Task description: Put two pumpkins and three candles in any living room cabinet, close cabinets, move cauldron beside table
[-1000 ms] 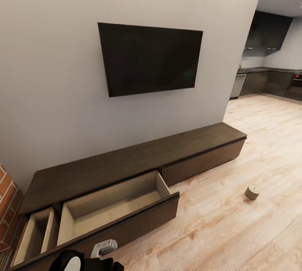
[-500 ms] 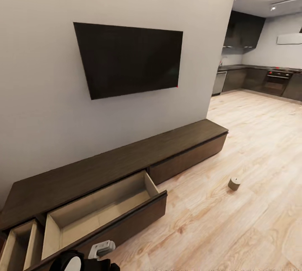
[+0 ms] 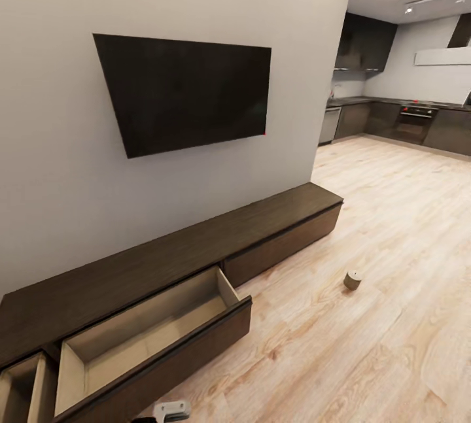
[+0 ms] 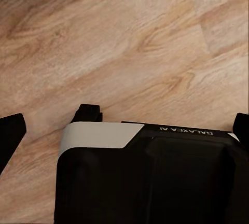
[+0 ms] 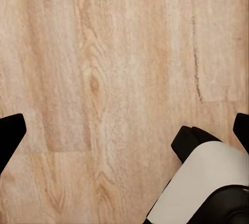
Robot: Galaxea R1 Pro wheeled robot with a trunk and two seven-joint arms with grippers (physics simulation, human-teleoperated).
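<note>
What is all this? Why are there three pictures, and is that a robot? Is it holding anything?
Yes, it is a robot on wheels with two arms, inside a computer-made room. The big picture comes from a camera on its head. It looks at a long dark cabinet under a black TV on the wall. One wide drawer is pulled out and looks empty inside, and another at the far left is open too. A small round candle sits alone on the wooden floor. Far back is a kitchen.

The other two pictures come from cameras on its wrists, pointing down at the floor and at parts of the robot's own body. The black tips at the picture edges are fingers of the left gripper and the right gripper. Both are spread open, holding nothing.
</note>
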